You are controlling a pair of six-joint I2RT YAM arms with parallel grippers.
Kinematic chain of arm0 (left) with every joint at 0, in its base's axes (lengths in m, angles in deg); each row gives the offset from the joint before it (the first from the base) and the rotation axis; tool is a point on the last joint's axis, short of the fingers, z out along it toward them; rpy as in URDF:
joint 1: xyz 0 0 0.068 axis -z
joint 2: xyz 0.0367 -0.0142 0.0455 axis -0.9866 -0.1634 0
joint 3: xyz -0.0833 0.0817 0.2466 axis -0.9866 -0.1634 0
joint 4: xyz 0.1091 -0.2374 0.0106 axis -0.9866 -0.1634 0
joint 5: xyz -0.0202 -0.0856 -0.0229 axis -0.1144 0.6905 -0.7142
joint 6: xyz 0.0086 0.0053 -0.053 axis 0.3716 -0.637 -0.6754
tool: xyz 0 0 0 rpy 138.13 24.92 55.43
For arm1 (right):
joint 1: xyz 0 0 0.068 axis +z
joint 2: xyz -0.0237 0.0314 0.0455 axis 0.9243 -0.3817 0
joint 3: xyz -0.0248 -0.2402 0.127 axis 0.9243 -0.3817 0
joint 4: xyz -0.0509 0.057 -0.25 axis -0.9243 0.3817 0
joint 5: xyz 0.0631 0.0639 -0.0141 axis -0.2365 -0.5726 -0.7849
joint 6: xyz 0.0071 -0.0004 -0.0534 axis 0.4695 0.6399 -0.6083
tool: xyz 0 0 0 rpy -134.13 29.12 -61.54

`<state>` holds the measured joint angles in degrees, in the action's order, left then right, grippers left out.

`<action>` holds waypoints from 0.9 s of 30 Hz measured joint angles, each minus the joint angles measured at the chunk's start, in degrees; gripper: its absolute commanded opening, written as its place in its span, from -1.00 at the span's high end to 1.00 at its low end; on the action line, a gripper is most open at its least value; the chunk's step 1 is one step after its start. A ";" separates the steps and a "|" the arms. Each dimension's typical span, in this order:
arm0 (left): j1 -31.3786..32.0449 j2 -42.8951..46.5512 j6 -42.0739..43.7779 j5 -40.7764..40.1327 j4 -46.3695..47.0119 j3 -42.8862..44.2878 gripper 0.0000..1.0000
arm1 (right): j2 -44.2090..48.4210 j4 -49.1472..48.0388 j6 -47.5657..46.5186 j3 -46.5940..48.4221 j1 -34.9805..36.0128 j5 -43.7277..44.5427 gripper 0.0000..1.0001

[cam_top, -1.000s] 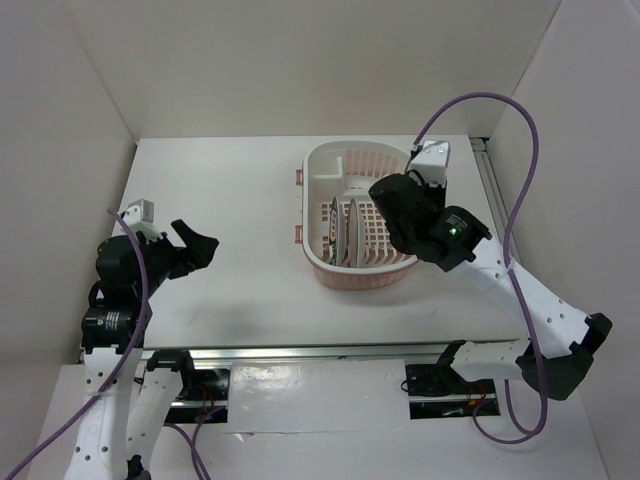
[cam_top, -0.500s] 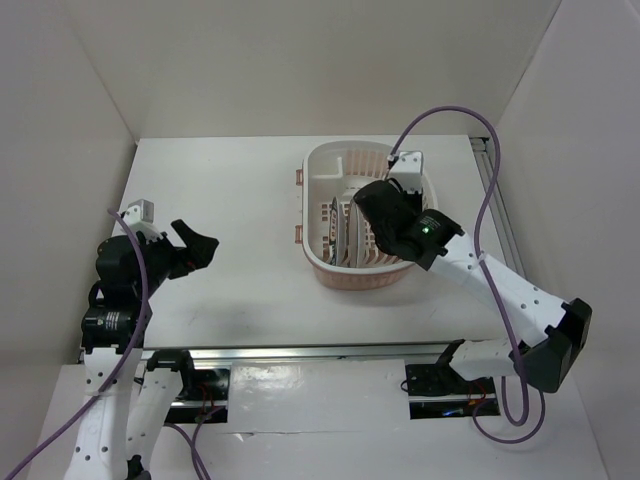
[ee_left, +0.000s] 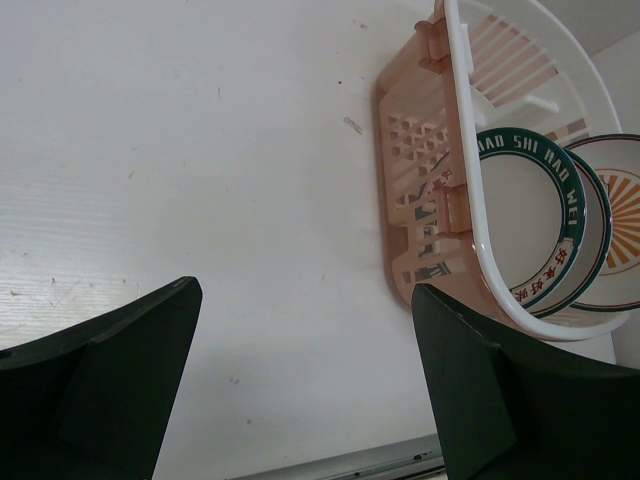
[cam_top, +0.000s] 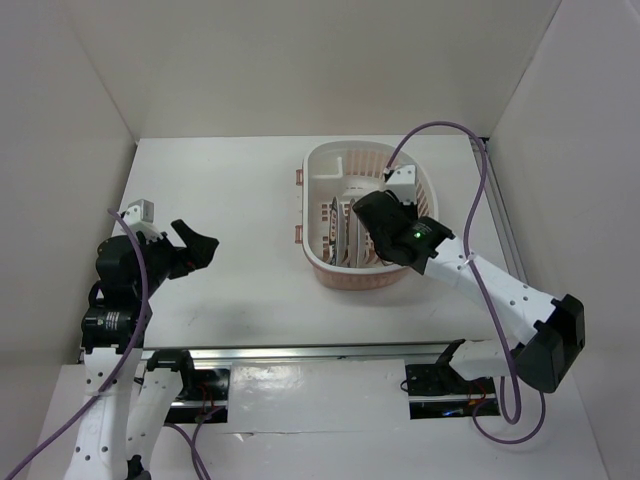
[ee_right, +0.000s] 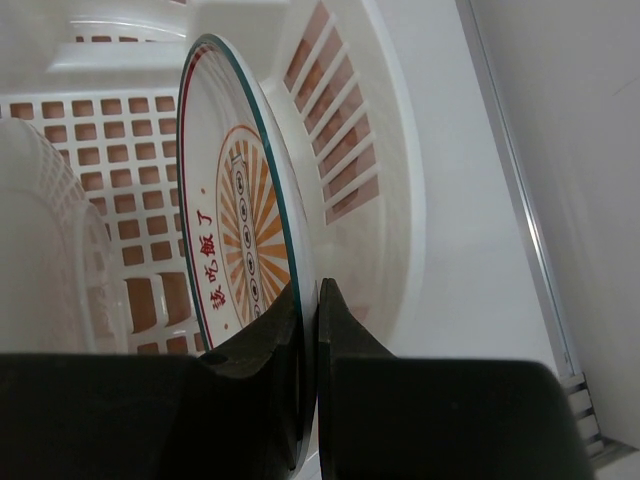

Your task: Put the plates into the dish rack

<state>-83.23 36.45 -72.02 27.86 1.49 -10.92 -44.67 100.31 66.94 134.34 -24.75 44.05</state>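
Note:
The dish rack (cam_top: 325,170), a white oval basket with a pinkish grid, stands at the back right of the table. Plates (cam_top: 345,232) stand on edge inside it. My right gripper (cam_top: 368,212) reaches down into the rack. In the right wrist view the right gripper (ee_right: 310,290) is shut on the rim of the upright orange sunburst plate (ee_right: 240,240), with the pale back of another plate (ee_right: 45,230) to its left. The left wrist view shows the green-lettered plate (ee_left: 525,215) in front of the sunburst plate (ee_left: 625,225). My left gripper (cam_top: 195,248) hangs open over bare table at the left, with nothing between its fingers (ee_left: 110,380).
White walls close in the table on the left, back and right. A metal rail (cam_top: 330,352) runs along the near edge. The right arm's purple cable (cam_top: 478,180) loops over the rack's right side. Bare tabletop (cam_top: 230,190) lies between the left gripper and the rack.
My right gripper has moved left and down into the rack with the sunburst plate in it. The left arm has not moved.

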 measured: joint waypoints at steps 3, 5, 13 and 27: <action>0.00 0.00 0.00 0.00 0.00 0.00 -1.00 | 0.00 -0.74 0.20 -0.52 0.00 -0.63 1.00; 0.00 0.00 0.00 0.00 0.00 0.00 -1.00 | 0.00 -1.07 0.42 -0.74 0.00 -0.90 1.00; 0.00 0.00 0.02 0.00 0.00 0.00 -1.00 | -0.24 -1.40 1.42 -0.94 0.20 -1.40 1.00; 0.00 0.00 0.02 0.00 0.00 0.00 -1.00 | -2.56 -2.64 3.54 -2.86 1.40 -2.14 1.00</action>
<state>-83.23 36.45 -72.00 27.86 1.49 -10.92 -47.23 97.67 70.48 131.48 -23.35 41.91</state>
